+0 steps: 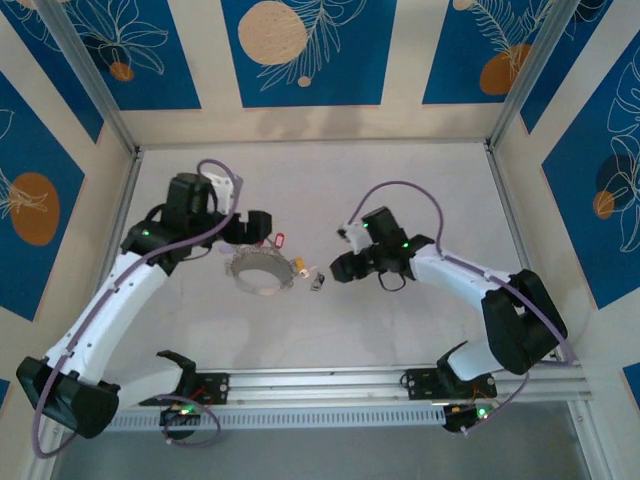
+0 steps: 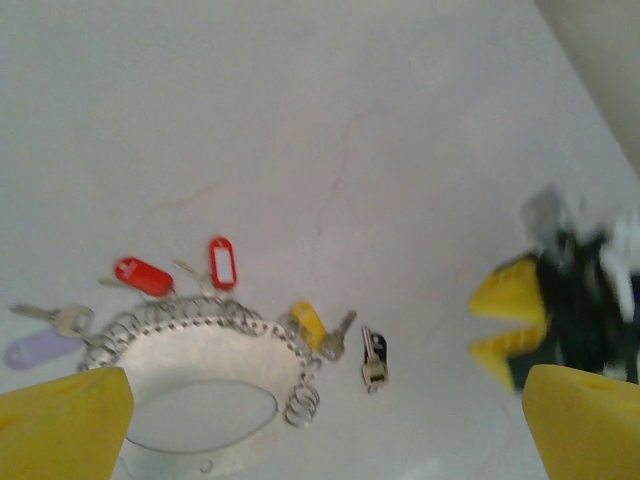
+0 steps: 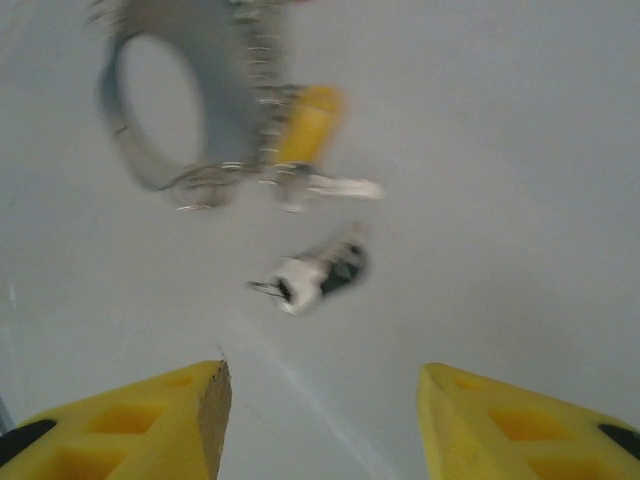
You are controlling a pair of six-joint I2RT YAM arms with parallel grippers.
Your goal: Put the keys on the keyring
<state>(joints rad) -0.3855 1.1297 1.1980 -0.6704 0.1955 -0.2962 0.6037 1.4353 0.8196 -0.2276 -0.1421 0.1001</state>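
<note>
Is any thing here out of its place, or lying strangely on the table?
Yes. One black-headed key lies loose on the table, apart from the keyring, just past the yellow-tagged key. The other tagged keys sit around the ring's rim. The open right gripper hovers near the loose key.

Two robot arms, the left arm (image 1: 108,297) rising from seven o'clock and the right arm (image 1: 455,272) from five o'clock. Both have white links, bulky black joints and small green lights (image 1: 147,235). A thin purple cable (image 1: 222,172) loops over each wrist. The chunky yellow fingers (image 3: 130,430) are hollow-ribbed.
</note>
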